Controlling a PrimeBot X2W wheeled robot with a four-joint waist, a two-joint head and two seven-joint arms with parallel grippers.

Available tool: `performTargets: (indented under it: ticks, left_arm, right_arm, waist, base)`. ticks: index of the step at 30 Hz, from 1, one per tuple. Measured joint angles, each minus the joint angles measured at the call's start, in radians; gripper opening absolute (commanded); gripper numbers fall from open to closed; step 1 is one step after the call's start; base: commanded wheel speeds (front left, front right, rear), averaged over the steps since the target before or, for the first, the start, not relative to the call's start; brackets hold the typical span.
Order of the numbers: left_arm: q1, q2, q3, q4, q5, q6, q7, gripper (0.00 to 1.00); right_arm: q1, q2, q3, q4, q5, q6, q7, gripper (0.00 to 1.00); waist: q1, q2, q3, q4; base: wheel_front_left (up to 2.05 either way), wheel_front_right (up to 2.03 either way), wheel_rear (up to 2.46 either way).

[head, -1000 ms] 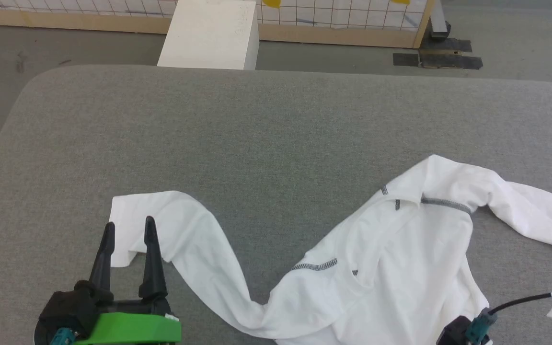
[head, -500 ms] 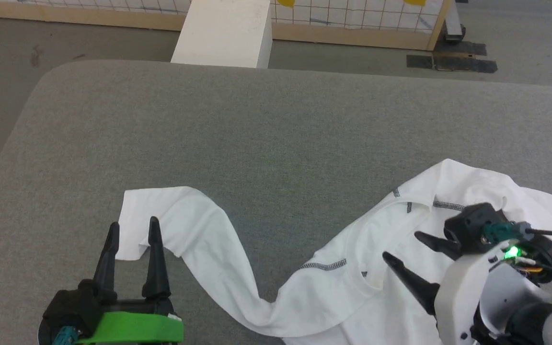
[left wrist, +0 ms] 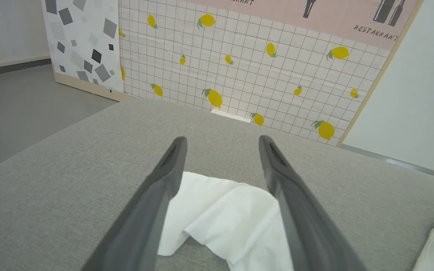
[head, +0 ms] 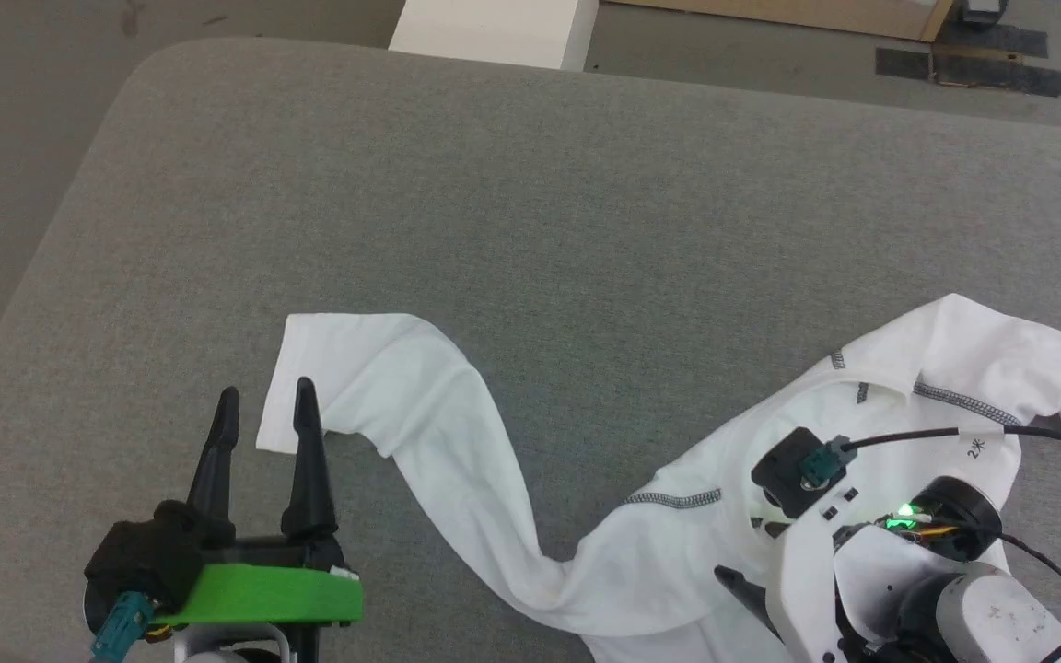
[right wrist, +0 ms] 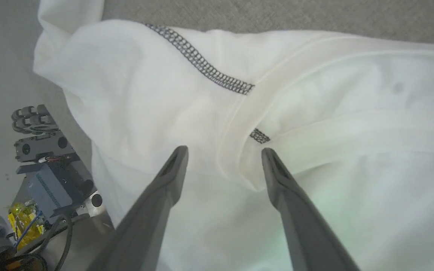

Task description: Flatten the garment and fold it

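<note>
**Item.** A white, thin, soft long-sleeved garment (head: 669, 552) lies crumpled on a broad grey surface (head: 530, 230) of woven fabric with rounded corners. The body of the garment sits at the surface's near edge, right of the middle, and runs out of the head view there. One sleeve (head: 475, 460) trails in a loose curve toward the surface's near left part and ends in a flat, squared cuff (head: 337, 359). More cloth is bunched toward the surface's right side.

**Left side.** The left gripper (head: 266, 387) is at the surface's near left, jaws wide apart and holding nothing. Its two long, dark, tapered fingers (head: 308, 451) point toward the surface's far edge. The cuff lies under and just ahead of them. In the left wrist view the white cloth shows in the gap between them, folded over on itself. Whether they touch it cannot be told.

**Right side.** The right gripper (right wrist: 223, 149) is over the garment's body at the surface's near right, jaws spread and nothing clamped. A plain neckband (right wrist: 236, 124) crosses the gap between the fingertips. Contact with the cloth cannot be confirmed.

**Materials.**
- The cloth is smooth, matt and softly wrinkled, with dark grey zigzag stitching (right wrist: 202, 64) along the seams.
- The surface shows a coarse weave.
- A bright green plastic band (head: 263, 594) wraps the left gripper's base.
- A thin black cable (head: 917, 433) arcs above the garment.
- A rigid white box (head: 494, 28) stands beyond the surface's far edge.
</note>
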Motion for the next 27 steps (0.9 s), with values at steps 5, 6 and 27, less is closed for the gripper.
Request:
performTargets:
  ticks: [5, 6, 27]
  left_arm:
    - [-0.008, 0.0, -0.003, 0.003, -0.008, 0.004, 0.0, 1.0]
    - [-0.009, 0.0, -0.003, 0.004, -0.008, 0.006, 0.0, 1.0]
    - [-0.063, 0.0, -0.066, 0.022, -0.055, 0.017, 0.0, 1.0]
  right_arm:
    - [-0.008, 0.004, 0.001, 0.046, 0.002, 0.0, -0.02, 0.0]
    - [-0.012, 0.009, -0.002, 0.052, 0.003, 0.0, -0.03, 0.0]
    - [-0.666, 0.064, -0.088, 0.262, -0.143, 0.0, -0.234, 0.0]
  waist:
    - [0.0, 0.0, 0.024, 0.028]
    - [0.0, 0.0, 0.027, 0.032]
    - [0.0, 0.0, 0.072, 0.068]
  base:
    - [0.0, 0.0, 0.0]
    - [0.0, 0.0, 0.0]
    - [0.0, 0.0, 0.0]
